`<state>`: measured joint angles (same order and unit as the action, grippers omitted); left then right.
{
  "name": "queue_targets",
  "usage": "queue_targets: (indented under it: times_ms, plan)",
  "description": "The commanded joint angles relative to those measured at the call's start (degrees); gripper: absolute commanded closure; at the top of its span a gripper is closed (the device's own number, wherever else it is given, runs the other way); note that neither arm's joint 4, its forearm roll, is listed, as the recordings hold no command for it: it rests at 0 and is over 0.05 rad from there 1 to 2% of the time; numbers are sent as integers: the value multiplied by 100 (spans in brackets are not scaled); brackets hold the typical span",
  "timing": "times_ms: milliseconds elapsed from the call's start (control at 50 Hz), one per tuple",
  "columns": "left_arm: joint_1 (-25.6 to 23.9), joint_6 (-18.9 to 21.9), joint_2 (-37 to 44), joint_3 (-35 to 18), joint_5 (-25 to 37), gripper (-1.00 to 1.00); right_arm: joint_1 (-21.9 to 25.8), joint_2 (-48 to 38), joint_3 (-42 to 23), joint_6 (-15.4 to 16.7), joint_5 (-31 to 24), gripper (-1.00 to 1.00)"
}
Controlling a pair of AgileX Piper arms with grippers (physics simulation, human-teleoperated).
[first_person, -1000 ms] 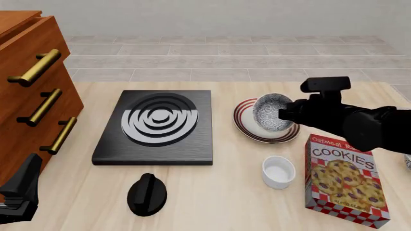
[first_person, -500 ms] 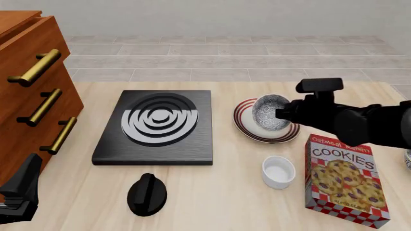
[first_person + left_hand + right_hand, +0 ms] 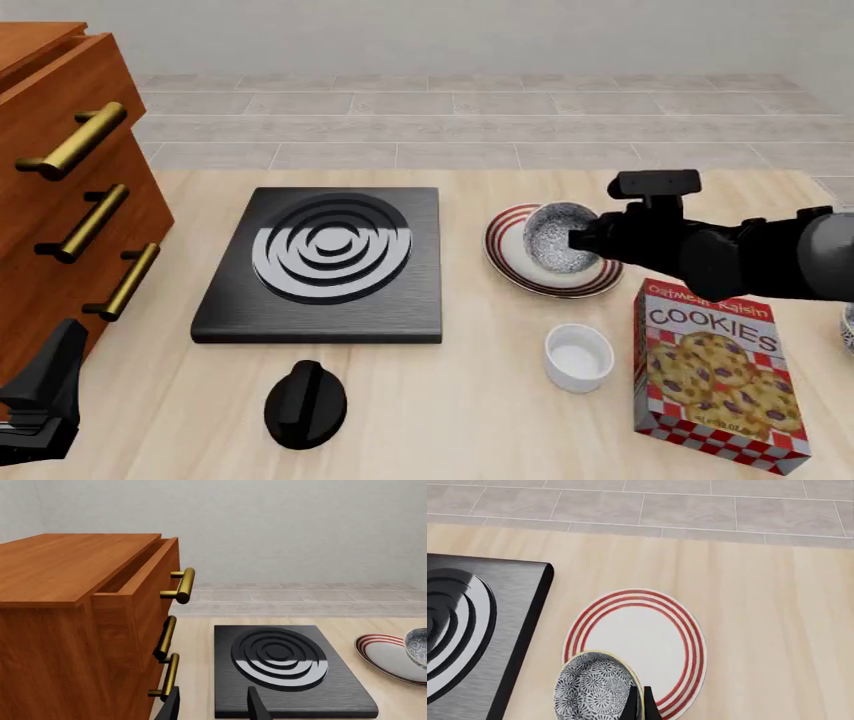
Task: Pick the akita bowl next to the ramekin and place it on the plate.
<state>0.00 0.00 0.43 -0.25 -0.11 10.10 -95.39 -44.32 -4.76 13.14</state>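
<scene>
Right gripper (image 3: 582, 240) clamped on rim of the one speckled bowl (image 3: 561, 238), tilted over the one red-ringed plate (image 3: 511, 258); one white ramekin (image 3: 579, 357) near a cookie box (image 3: 722, 375); left gripper (image 3: 212, 707) fingers apart, idle.

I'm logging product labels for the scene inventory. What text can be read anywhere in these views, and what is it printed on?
"COOKIES": large white letters on the red cookie box, front view.
A smaller line above it on the same box begins "Oatmeal R"; the right arm hides the rest.
The stove, plate, akita bowl, ramekin and drawers show no text.
</scene>
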Motion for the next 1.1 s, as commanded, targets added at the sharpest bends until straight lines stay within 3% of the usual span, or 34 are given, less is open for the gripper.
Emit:
queue_targets:
  times_ms: [20,1100]
  plan:
    - [1,0,-1,0,0,-100,-48,-252,-79,-30,159,100]
    - [1,-1,0,0,0,-100,-234,-1074,-707,4,309,100]
